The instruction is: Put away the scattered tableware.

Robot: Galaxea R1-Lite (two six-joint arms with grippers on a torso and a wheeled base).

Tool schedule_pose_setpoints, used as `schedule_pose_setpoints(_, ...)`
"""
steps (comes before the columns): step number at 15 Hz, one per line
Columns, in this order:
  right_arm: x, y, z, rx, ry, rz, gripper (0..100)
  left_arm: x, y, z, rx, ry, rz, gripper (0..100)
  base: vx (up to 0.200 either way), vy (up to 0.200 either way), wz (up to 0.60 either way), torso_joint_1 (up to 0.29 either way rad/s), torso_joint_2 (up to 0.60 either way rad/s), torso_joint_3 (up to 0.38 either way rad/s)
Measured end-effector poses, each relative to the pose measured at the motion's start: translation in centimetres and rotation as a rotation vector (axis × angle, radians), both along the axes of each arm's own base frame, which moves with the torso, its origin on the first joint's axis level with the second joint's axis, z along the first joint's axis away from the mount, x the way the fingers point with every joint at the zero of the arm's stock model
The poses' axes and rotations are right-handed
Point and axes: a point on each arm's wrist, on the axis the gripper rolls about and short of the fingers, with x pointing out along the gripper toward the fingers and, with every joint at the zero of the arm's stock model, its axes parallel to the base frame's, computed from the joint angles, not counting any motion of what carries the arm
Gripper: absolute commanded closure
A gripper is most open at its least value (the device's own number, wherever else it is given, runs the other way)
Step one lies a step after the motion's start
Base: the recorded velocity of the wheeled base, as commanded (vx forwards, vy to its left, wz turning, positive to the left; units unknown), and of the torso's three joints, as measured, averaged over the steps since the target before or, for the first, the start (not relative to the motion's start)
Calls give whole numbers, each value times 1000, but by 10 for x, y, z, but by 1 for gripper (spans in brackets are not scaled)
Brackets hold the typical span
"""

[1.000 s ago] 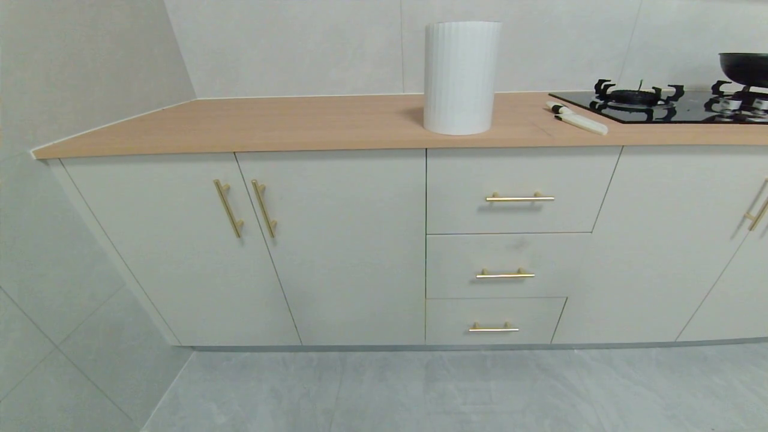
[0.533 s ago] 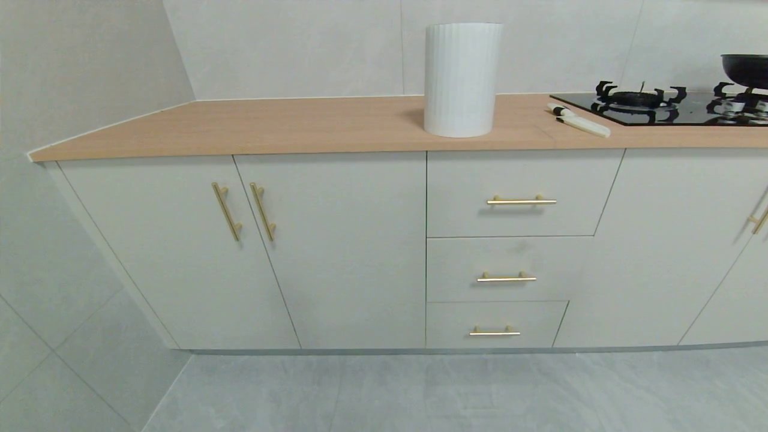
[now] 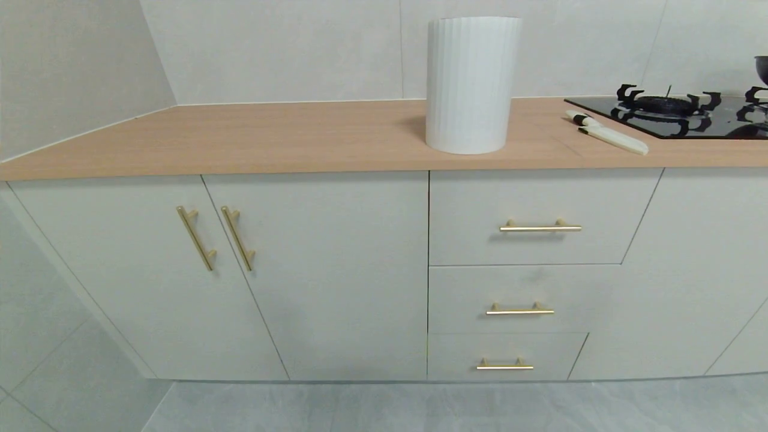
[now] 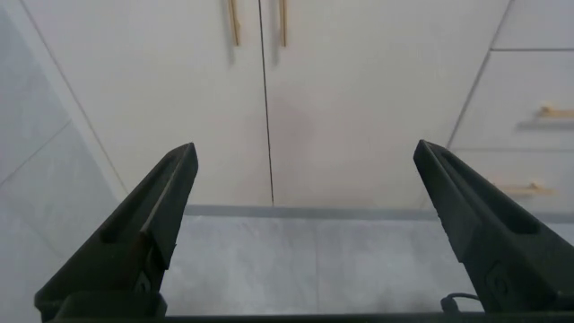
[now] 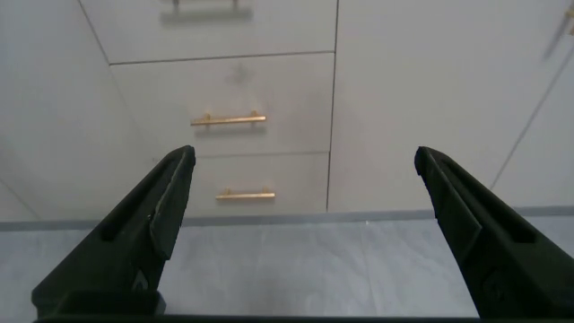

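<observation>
left pincer point(image 4: 305, 148) held low, tilted slightly downward, its two dark fingers point(image 4: 134, 238) spread wide apart, tips pointing forward, right pincer point(image 5: 303, 152) in a matching pose, its dark fingers point(image 5: 484, 233) likewise spread wide, tips forward

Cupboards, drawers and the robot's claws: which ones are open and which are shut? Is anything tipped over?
Cupboard doors: shut.
Top drawer: shut.
Middle drawer: shut.
Bottom drawer: shut.
White container: upright.
Knife: lying flat.
Left gripper: open, empty.
Right gripper: open, empty.
</observation>
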Motion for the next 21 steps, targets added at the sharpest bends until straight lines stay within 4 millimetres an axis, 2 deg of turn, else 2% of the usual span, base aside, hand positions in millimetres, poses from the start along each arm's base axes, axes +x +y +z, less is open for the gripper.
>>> schedule_pose_setpoints(15,0,0,0,2,1,0,0,0,0,0,0,0,-1,0,200,0,0,2,2,4)
schedule_pose_setpoints(21,0,0,0,2,1,0,0,0,0,0,0,0,0,0,0,0,0,0,0,0)
